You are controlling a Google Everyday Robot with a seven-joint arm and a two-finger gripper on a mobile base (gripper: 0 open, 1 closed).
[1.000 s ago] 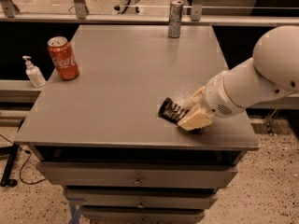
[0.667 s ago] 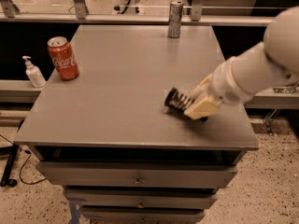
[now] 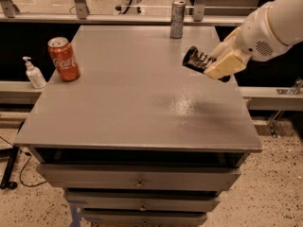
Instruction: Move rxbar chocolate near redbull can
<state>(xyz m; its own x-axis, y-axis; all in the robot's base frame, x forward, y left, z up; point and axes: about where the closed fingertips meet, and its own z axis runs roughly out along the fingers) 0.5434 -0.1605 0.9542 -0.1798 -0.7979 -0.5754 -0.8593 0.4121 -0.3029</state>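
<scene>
The rxbar chocolate (image 3: 196, 60), a flat bar in a glossy black wrapper with pale lettering, hangs above the right side of the grey table (image 3: 123, 93), held by my gripper (image 3: 214, 66). The cream-coloured fingers (image 3: 226, 63) are closed around the bar's middle, its right end showing past them. The redbull can (image 3: 177, 18), slim and silvery, stands upright at the table's far edge, beyond and slightly left of the bar. The white arm comes in from the upper right.
A red Coca-Cola can (image 3: 63, 59) stands upright at the table's left edge. A white pump bottle (image 3: 34, 73) sits on a lower ledge to the left. Drawers (image 3: 137, 178) run below the tabletop. Metal posts and a rail stand behind the table.
The gripper has lifted the bar off the table's front right area and carried it up and away toward the far edge, closer to the silvery can.
</scene>
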